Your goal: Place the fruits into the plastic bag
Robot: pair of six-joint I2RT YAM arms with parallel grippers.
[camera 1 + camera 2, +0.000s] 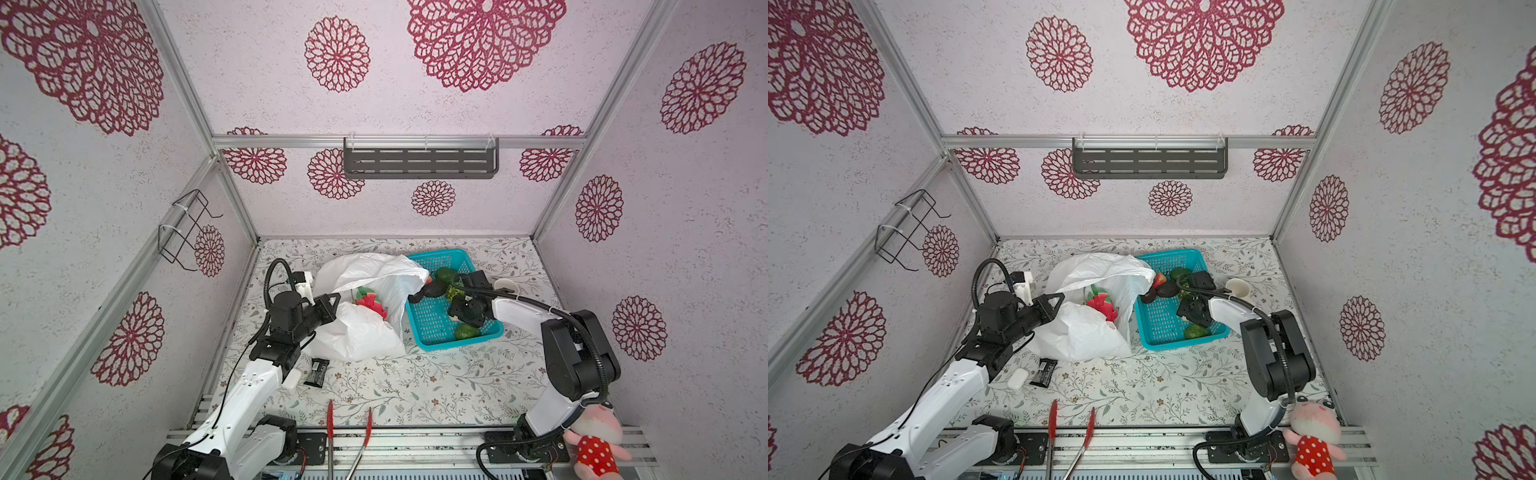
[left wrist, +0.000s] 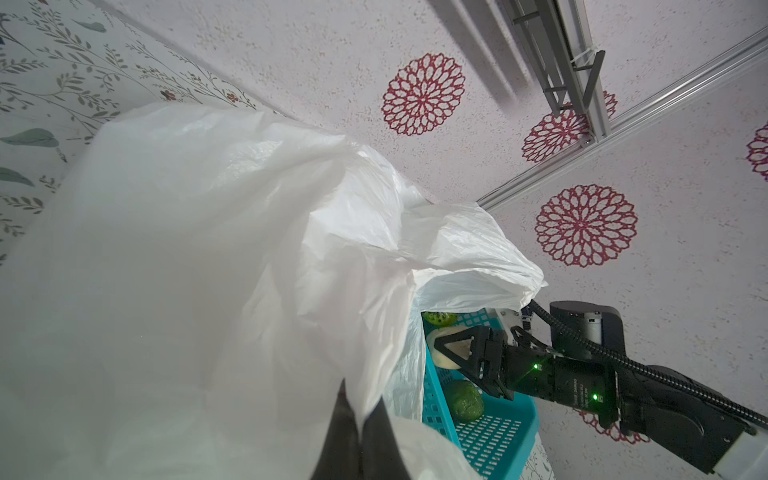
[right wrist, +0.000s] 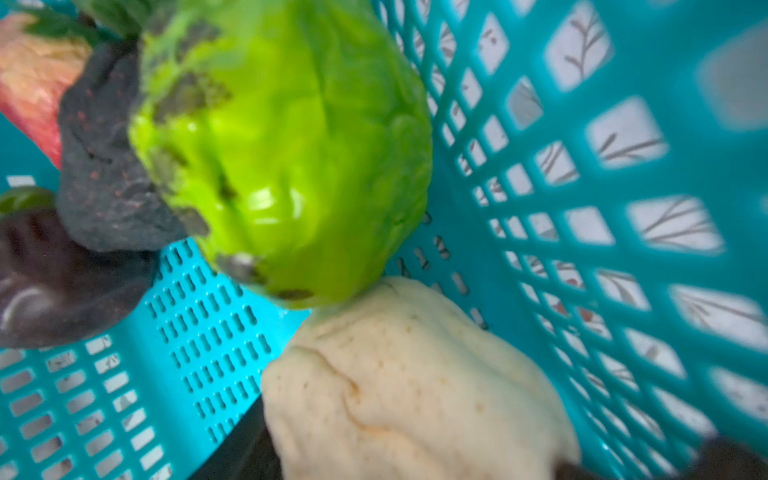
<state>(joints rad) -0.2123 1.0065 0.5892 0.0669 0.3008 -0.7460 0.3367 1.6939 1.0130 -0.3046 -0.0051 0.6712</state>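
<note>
**Left pinches bag, right straddles cream fruit in basket**

Left arm reaches up from the table's [image 1: 415,382] near-left corner, forearm level, pointing right. Left gripper [image 1: 336,296] is clamped tight on the plastic bag's [image 1: 365,332] rim. The bag sits back-centre, mouth gaping, with a red spiky fruit [image 1: 371,302] inside. Teal basket [image 1: 436,254] touches the bag's right side and holds dark brown [image 1: 434,289], green [image 3: 291,145] and cream [image 3: 407,374] fruits. Right arm rises from the near-right corner, elbow folded high, forearm stretched left and dipped into the basket. Right gripper [image 2: 453,351] is partly spread around the cream fruit, with both fingers against it.
</note>
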